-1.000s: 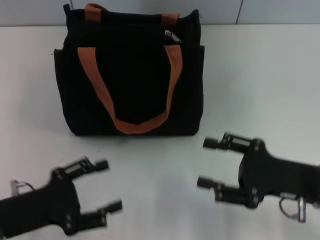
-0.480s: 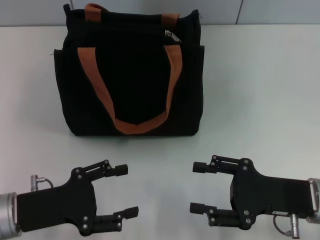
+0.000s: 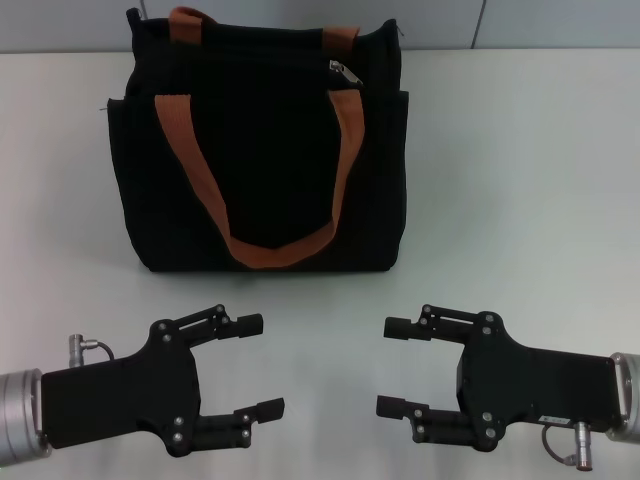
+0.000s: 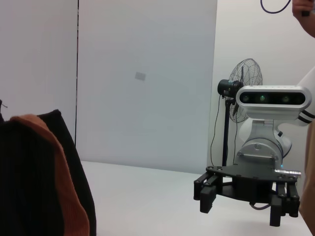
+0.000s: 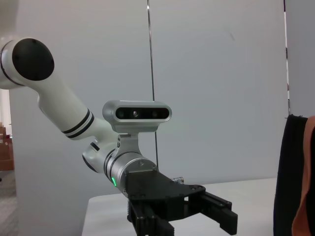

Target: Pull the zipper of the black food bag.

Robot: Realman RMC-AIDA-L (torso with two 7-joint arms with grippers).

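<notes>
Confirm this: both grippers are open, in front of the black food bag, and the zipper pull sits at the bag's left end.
Not quite. In the head view the zipper pull sits toward the right end of the black food bag, near the right strap. The rest holds: left gripper and right gripper are open, in front of the bag.

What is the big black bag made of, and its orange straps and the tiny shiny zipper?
The black food bag looks like soft matte woven fabric: it is dull and sags a little at its edges. Its orange-brown handle straps look like flat woven webbing, bending in a loop. The zipper pull glints silver, so probably metal. Both the left gripper and the right gripper sit open, near the bag, not touching it.
</notes>
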